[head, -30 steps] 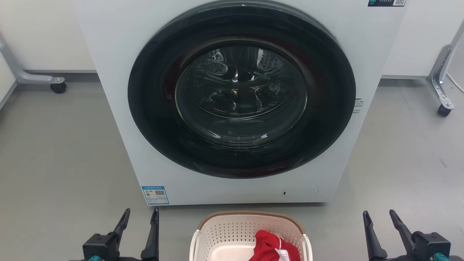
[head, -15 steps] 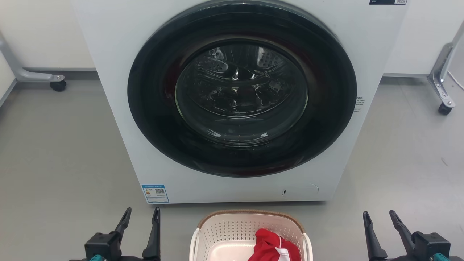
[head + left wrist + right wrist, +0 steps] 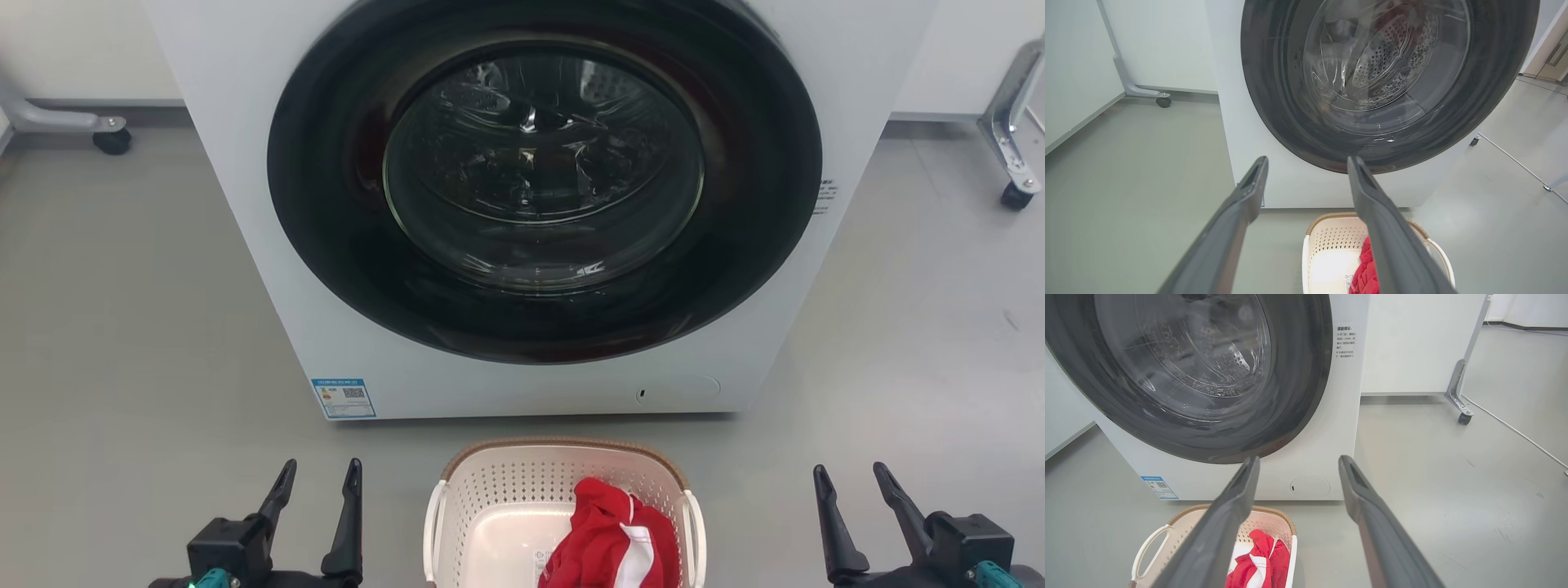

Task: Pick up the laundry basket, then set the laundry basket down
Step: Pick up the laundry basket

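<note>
While both claws stand spread wide and hold nothing, the left gripper (image 3: 320,469) and right gripper (image 3: 849,472) flank the laundry basket (image 3: 506,490), apart from its handles. The basket's near end is cut off at the head view's bottom edge, and a red-and-white garment (image 3: 608,531) hides part of its bottom. It is a cream perforated tub with brown woven trim, on the floor (image 3: 122,343) just before the washing machine (image 3: 522,388).
</note>
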You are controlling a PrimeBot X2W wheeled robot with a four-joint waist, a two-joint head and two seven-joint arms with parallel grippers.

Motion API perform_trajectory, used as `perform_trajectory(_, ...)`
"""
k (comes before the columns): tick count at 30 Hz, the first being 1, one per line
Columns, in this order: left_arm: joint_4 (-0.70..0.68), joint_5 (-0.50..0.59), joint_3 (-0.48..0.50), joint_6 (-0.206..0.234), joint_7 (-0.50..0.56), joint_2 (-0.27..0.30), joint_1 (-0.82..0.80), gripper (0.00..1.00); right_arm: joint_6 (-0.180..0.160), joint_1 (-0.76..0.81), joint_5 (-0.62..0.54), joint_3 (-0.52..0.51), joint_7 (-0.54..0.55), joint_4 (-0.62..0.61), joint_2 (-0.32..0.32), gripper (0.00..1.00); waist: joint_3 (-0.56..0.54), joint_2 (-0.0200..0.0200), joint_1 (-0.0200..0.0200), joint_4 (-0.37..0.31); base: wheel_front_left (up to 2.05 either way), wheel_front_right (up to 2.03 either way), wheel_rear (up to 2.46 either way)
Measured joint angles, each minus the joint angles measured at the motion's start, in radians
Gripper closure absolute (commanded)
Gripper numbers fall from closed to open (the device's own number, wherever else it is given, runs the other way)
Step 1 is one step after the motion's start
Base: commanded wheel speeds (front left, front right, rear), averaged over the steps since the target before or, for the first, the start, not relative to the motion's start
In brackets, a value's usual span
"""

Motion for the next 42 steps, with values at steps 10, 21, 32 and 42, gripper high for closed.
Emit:
perform_trajectory(10, -0.022, 0.000, -0.005, 0.000, 0.011, -0.019, -0.041, 0.00, -0.001, -0.051, 0.000, -0.011, 0.014, -0.018, 0.000, 0.00, 0.108, 0.0001, 0.0000, 0.003, 0.00, 0.00, 0.00)
perform_trajectory(21, -0.025, 0.000, -0.007, -0.001, 0.026, -0.031, -0.136, 0.00, -0.004, -0.136, 0.000, -0.021, 0.030, -0.035, 0.000, 0.00, 0.255, 0.0001, 0.0002, 0.005, 0.00, 0.00, 0.00)
perform_trajectory(32, -0.008, -0.002, -0.006, -0.010, 0.028, -0.044, -0.210, 0.00, -0.005, -0.197, -0.007, -0.020, 0.032, -0.040, 0.000, 0.00, 0.389, 0.0002, 0.0002, 0.005, 0.00, 0.00, 0.00)
perform_trajectory(42, 0.025, -0.002, -0.012, -0.028, 0.033, -0.054, -0.300, 0.00, -0.004, -0.262, -0.018, -0.018, 0.040, -0.048, -0.001, 0.00, 0.513, 0.0002, 0.0002, 0.006, 0.00, 0.00, 0.00)
